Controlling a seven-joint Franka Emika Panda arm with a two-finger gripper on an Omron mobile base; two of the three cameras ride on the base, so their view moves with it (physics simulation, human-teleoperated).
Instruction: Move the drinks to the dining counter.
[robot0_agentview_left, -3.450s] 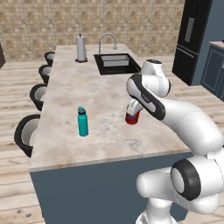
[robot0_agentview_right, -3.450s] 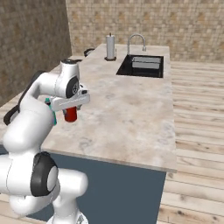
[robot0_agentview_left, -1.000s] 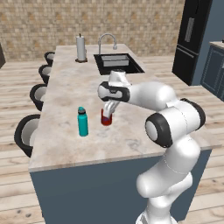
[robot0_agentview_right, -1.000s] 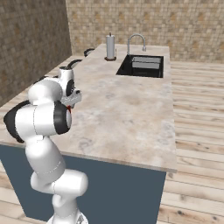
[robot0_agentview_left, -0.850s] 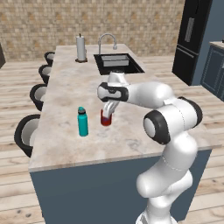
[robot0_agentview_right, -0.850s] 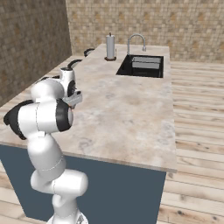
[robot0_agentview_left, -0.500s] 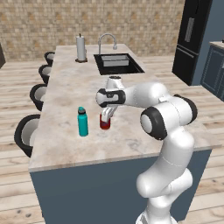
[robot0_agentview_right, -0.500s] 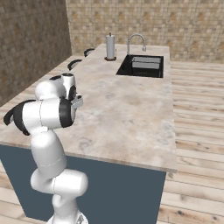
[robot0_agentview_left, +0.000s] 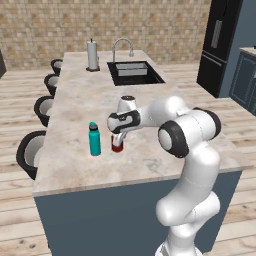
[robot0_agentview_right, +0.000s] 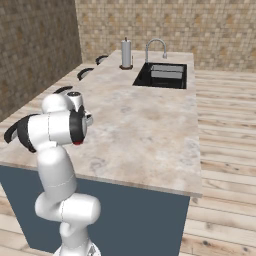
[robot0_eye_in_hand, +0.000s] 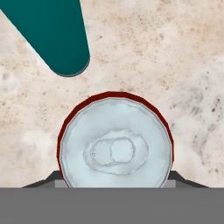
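While pincer (robot0_agentview_left: 118, 139) straddles red can (robot0_agentview_left: 117, 145), teal bottle (robot0_agentview_left: 94, 139) just beside, counter edge (robot0_agentview_left: 135, 181) near

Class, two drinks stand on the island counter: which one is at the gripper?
The short red can, directly under the gripper. The taller teal bottle stands apart beside it, untouched.

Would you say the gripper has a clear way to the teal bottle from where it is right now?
Probably yes: the teal bottle stands just beside the red can under the gripper, nothing between them, though the gripper looks occupied with that can.
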